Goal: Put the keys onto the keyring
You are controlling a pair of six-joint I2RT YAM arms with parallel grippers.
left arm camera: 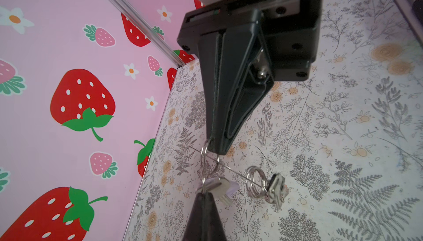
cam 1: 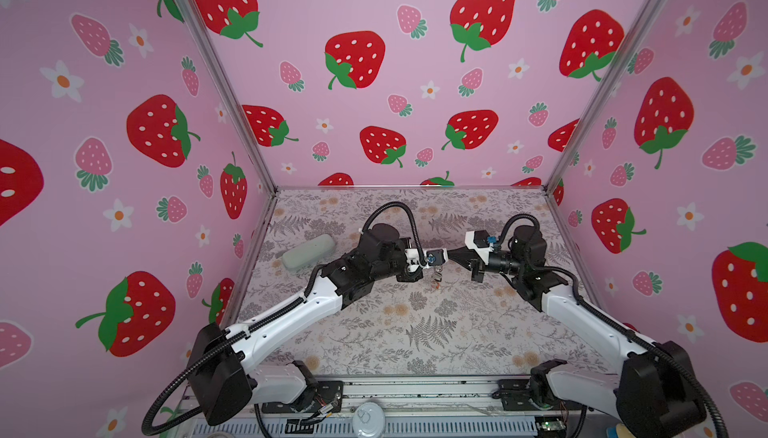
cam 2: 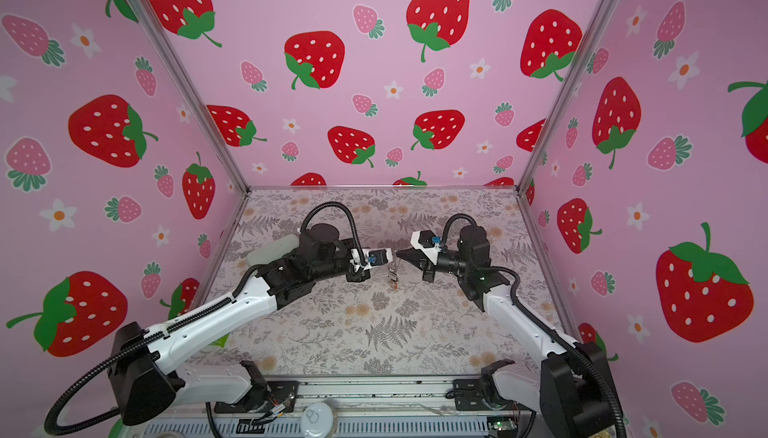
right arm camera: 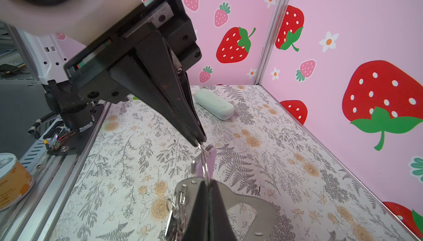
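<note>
The left gripper (right arm camera: 199, 139) and right gripper (left arm camera: 215, 148) meet tip to tip in the air above the middle of the table (cam 1: 415, 332), each clamped shut on the keyring (left arm camera: 209, 159). A lilac-tagged key (right arm camera: 211, 159) lies against the ring, and other keys (left arm camera: 277, 191) dangle below. Far left lies a grey-green case (cam 1: 308, 251).

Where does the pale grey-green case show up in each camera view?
In a top view: case on the floral table cover, left of the left arm.
In a top view: case same place, partly behind that arm.
Left wrist: not in it.
Right wrist: case by the far wall.
Shared landmark: that floral table cover, in all four.
</note>
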